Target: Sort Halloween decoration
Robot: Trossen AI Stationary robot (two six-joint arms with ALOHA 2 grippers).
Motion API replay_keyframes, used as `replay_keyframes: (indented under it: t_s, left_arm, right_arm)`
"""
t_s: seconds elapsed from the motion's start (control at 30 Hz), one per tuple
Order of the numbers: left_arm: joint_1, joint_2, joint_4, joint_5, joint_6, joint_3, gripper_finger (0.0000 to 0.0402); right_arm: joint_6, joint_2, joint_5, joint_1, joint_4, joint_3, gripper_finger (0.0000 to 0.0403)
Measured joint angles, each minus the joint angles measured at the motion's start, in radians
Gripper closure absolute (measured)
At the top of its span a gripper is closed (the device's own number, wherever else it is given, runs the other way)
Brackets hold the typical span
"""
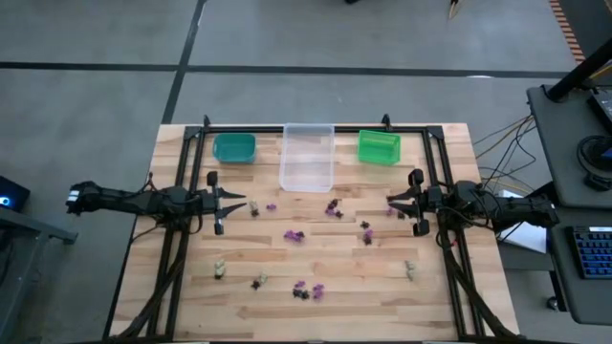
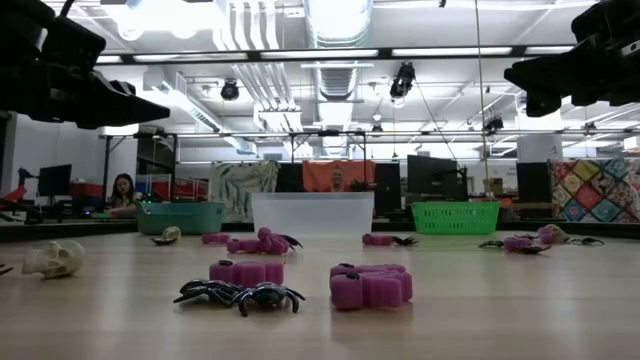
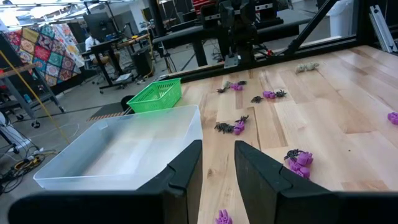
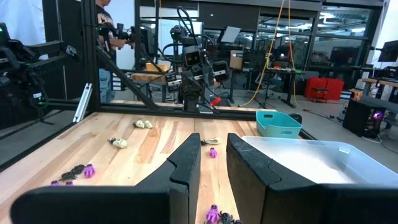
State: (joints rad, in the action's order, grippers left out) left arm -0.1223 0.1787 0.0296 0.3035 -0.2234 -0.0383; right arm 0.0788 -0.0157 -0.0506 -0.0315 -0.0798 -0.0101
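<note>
**Three bins at the back, my fingers empty over the scattered trinkets**

The teal bin [image 1: 234, 147], the clear bin [image 1: 307, 157] and the green bin [image 1: 379, 147] stand in a row along the far edge of the wooden table [image 1: 191, 306]. The clear one looks bare inside; so do the other two.

The Halloween decoration [image 1: 294, 235] lies loose on the boards in front of the bins: purple, black and pale beige pieces, too small from above to make out their shapes.

My left gripper [image 1: 236, 203] hovers above the table's left side, my right gripper [image 1: 394, 204] above the right, both pointing inward. Each pair of fingers stands a narrow gap apart and holds nothing.
</note>
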Motion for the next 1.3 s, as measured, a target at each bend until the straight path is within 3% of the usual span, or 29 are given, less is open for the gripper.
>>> replay_keyframes:
  t_s: [0.57, 0.7, 0.83, 0.93, 1.0, 1.3]
  left_arm:
    - [0.000, 0.000, 0.041, 0.000, -0.044, 0.000, 0.0324]
    - [-0.001, 0.002, 0.275, -0.016, 0.117, 0.000, 0.0324]
    - [-0.001, 0.004, 0.532, -0.013, 0.467, 0.000, 0.0324]
    - [0.000, 0.005, 0.612, 0.028, 0.489, -0.001, 0.0324]
    - [0.000, 0.006, 0.603, 0.030, 0.492, -0.001, 0.0324]
    - [0.000, 0.150, 0.667, 0.030, 0.527, -0.001, 0.0324]
  right_arm:
    - [0.000, 0.000, 0.000, 0.000, 0.000, 0.000, 0.0335]
    - [0.000, 0.000, 0.000, 0.000, 0.000, 0.000, 0.0335]
    - [0.005, 0.000, 0.000, 0.000, -0.006, 0.000, 0.0335]
    - [-0.026, 0.000, 0.000, 0.000, -0.020, 0.000, 0.0335]
    - [-0.164, -0.001, 0.003, 0.000, -0.062, 0.000, 0.0335]
    - [-0.357, -0.097, 0.256, -0.002, -0.123, -0.045, 0.0335]
